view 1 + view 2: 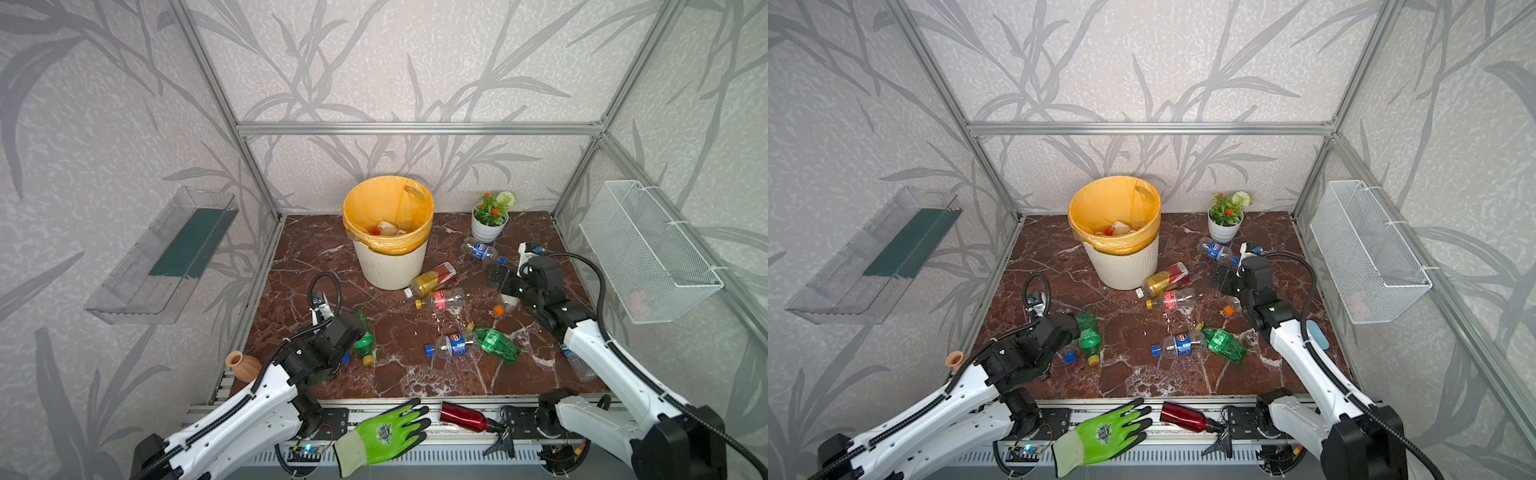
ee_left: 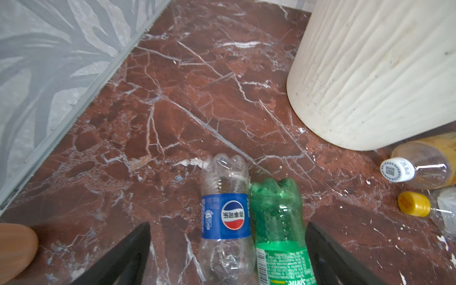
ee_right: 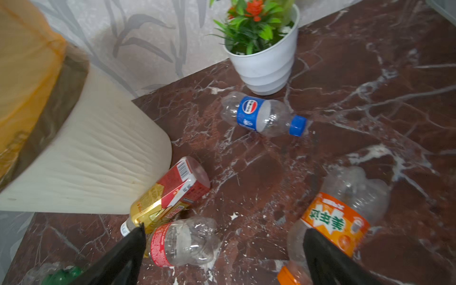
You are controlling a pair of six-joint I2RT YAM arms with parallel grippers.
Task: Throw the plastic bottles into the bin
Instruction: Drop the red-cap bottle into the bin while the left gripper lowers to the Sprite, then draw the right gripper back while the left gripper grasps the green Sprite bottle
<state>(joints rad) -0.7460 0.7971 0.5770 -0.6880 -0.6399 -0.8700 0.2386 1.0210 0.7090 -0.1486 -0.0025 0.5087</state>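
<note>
**A:** Where's the bin [image 1: 390, 270]?

**B:** Back middle of the table [image 1: 299, 257], close to the rear wall, with an orange liner over its rim. There is bare marble to its left, right up to the wall rail. The front middle strip is free too.

**A:** Left fingers?

**B:** The left gripper [image 2: 228, 223] is spread wide, well above the table, gripping nothing. Two bottles lie side by side below the fingers. One is a Pepsi bottle [image 2: 224, 217] with a blue label, the globe and Chinese characters. The other is a green Sprite bottle [image 2: 278, 222] with its name and barcode legible. In the wrist view one finger is just beside the Sprite bottle, the other well apart from the Pepsi bottle.

**A:** And the right?

**B:** The right gripper [image 3: 225, 228] is released too, with nothing between the fingers. An orange-label bottle [image 3: 338, 222] printed with Chinese characters lies by one finger. A red-label bottle [image 3: 182, 241] lies by the other. A yellow-red bottle [image 3: 172, 195] lies against the bin's foot. A second Pepsi [image 3: 264, 116] with a blue cap lies just beside the flower pot [image 3: 266, 69].

**A:** Mid-table?

**B:** A third Pepsi [image 1: 453, 345] touches a second green bottle [image 1: 496, 343].
</note>
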